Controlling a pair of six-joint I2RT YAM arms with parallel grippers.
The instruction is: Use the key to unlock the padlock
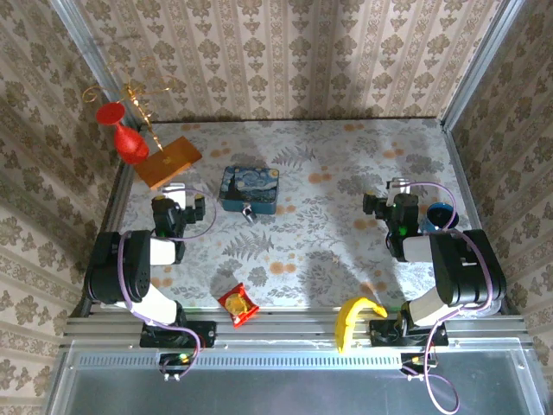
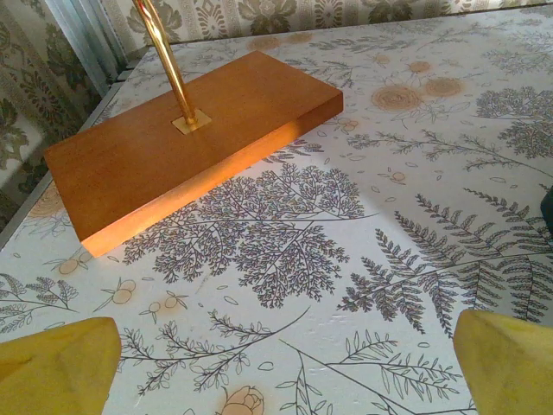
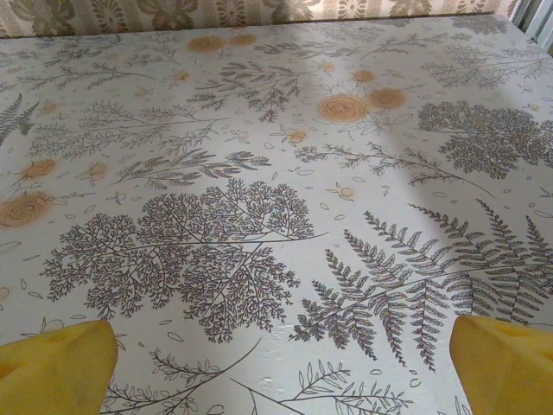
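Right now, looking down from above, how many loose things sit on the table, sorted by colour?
Blue: 2, starry-night tin, round container
Red: 1, snack packet
Yellow: 1, banana
Grey: 1, padlock
Brown: 1, wooden-based stand with red ornament
Total: 6

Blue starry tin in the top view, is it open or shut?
Shut. The blue tin has its painted lid covering the whole top, and none of the inside shows.
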